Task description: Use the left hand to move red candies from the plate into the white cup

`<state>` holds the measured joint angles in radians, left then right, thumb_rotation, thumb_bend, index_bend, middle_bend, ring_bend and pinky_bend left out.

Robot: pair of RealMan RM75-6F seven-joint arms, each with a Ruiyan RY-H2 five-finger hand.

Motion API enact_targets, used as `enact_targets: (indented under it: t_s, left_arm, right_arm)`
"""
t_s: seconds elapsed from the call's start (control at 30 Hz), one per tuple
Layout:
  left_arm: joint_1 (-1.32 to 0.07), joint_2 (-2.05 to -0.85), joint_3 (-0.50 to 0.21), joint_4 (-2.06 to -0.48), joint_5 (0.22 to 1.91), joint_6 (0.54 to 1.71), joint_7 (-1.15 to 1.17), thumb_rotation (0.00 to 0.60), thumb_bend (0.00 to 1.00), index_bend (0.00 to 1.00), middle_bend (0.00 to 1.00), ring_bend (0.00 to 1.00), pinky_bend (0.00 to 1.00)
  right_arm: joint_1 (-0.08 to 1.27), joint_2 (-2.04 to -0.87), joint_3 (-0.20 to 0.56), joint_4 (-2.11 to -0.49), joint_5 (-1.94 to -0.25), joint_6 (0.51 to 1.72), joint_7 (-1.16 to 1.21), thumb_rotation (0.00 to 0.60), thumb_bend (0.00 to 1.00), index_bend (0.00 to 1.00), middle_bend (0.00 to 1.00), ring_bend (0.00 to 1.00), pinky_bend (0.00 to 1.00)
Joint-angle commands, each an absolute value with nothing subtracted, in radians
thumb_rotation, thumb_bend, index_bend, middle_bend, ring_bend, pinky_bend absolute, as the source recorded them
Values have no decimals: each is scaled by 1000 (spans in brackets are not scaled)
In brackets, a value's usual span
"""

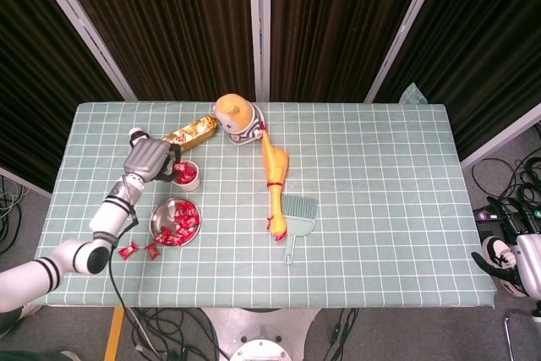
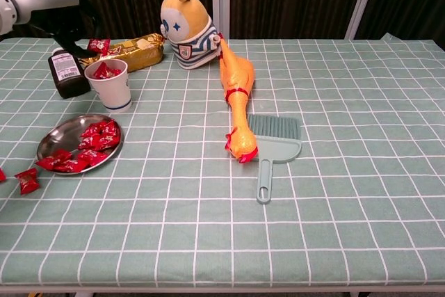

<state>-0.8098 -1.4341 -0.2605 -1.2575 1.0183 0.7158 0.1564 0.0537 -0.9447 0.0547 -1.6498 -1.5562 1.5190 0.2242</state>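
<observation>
- Red candy [image 2: 98, 44] sits pinched in the left hand [image 1: 150, 161], just above and behind the cup [image 2: 110, 85]; the cup already has candies in it.
- More candies lie on the plate [image 2: 50, 141], in front of the cup, and a few [image 2: 26, 179] have spilled onto the cloth beside it.
- The candy looks held off-centre, toward the cup's far rim. Let go here, I'd guess it could clip the rim and fall by the bottle [image 2: 65, 71].
- The hand is close to both cup and bottle; a low or sideways move could tip the light cup.
- The bottle has a white label, its print too small to read. The gold packet [image 2: 132, 50] behind shows no legible writing.
- The right hand [image 1: 499, 258] is at the table's right edge, well apart; I cannot tell if it is clenched or loose.
</observation>
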Motion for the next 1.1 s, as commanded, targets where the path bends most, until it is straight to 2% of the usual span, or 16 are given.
enact_targets:
  t_s: [0.03,0.33,0.57,0.8,0.97,1.1]
  left_arm:
    - [-846,-1465,-252,-1219,969,680,198,600,313,602,1000,995,1000]
    - [-890,-1490,-212,-1173,852,648,293,600,311,554,1000,989,1000]
    - [-885,-1463,-204,-1214,837,673,288,600,312,437,1000,985,1000]
    - [-794,-1379,-196,-1353,940,836,224,600,311,429,1000,983,1000]
    - [-692,-1313,-151,-1439,1031,959,174,600,312,436,1000,982,1000]
    - [-619,-1282,-98,-1476,1078,1015,151,600,311,498,1000,981,1000]
  right_arm:
    - [53,-945,55,-1649,-1554,1518,224,600,101,110,248,83,352]
    - [51,-945,56,-1642,-1547,1518,233,600,101,110,248,83,354]
    - [52,-947,55,-1640,-1550,1517,235,600,101,110,248,83,355]
    - [55,-945,57,-1643,-1554,1518,233,600,101,110,248,84,355]
    - [58,-945,58,-1642,-1560,1518,235,600,101,110,248,84,355]
    - [62,-947,57,-1640,-1564,1515,240,600,101,110,248,84,355]
